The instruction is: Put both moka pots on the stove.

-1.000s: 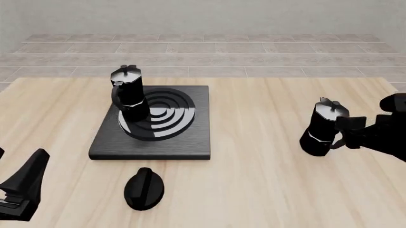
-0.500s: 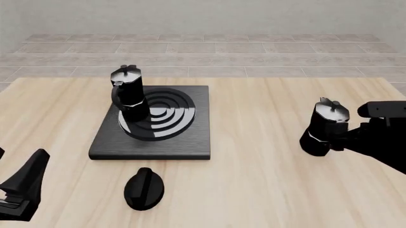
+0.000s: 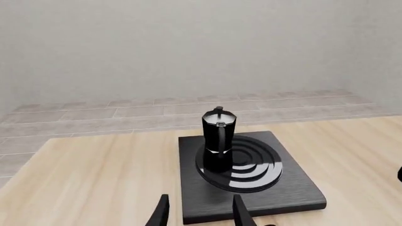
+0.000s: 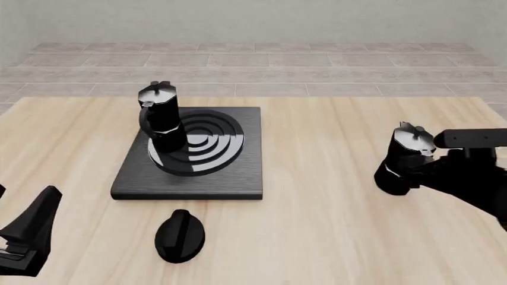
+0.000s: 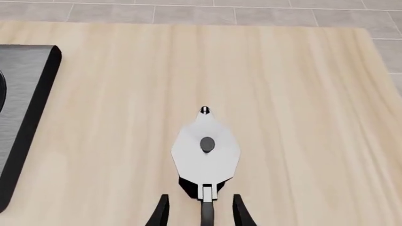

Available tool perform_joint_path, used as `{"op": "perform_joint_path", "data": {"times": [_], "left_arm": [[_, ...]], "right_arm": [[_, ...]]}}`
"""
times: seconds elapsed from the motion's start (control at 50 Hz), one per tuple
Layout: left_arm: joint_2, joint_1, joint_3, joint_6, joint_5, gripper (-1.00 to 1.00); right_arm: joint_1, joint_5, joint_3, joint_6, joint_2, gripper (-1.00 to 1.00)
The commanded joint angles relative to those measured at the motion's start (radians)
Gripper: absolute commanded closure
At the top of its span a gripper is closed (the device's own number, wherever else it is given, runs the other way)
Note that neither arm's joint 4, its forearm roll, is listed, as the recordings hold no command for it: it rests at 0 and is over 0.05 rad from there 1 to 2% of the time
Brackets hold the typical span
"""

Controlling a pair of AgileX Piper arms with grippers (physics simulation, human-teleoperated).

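Note:
One moka pot [image 4: 161, 116] stands upright on the left part of the stove [image 4: 230, 172], at the edge of the burner rings; it also shows in the left wrist view [image 3: 219, 139] on the stove [image 3: 295, 193]. The second moka pot [image 4: 404, 160] stands on the table at the right. My right gripper [image 5: 201, 214] is open, its fingers either side of that pot's [image 5: 206, 153] handle, and it sits against the pot's right side in the front view [image 4: 431, 168]. My left gripper [image 4: 44, 208] is open and empty at the near left, far from the stove.
A low black oval knob [image 4: 180, 236] lies on the table just in front of the stove. The wooden table's [image 4: 317, 214] right edge is close behind my right arm. A tiled floor and a wall lie beyond the far edge.
My right arm has swung lower and closer to the right moka pot, bringing the fingers around its handle. Both pots and the left arm have stayed still.

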Motion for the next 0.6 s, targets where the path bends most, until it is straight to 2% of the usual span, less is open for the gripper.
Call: {"op": "perform_joint_path", "data": {"times": [0.02,0.32,0.34,0.6], "left_arm": [[0.000,0.000,0.001,0.000,-0.001,-1.00],[0.000,0.000,0.001,0.000,-0.001,-1.00],[0.000,0.000,-0.005,0.000,0.005,-1.00],[0.000,0.000,-0.012,0.000,0.012,-1.00]], "right_arm": [[-0.003,-0.038,-0.012,-0.003,0.064,-1.00],[-0.010,-0.079,0.001,0.009,0.101,-1.00],[-0.011,-0.080,0.002,0.012,0.097,1.00],[-0.020,-0.069,0.002,0.005,0.072,1.00]]}}
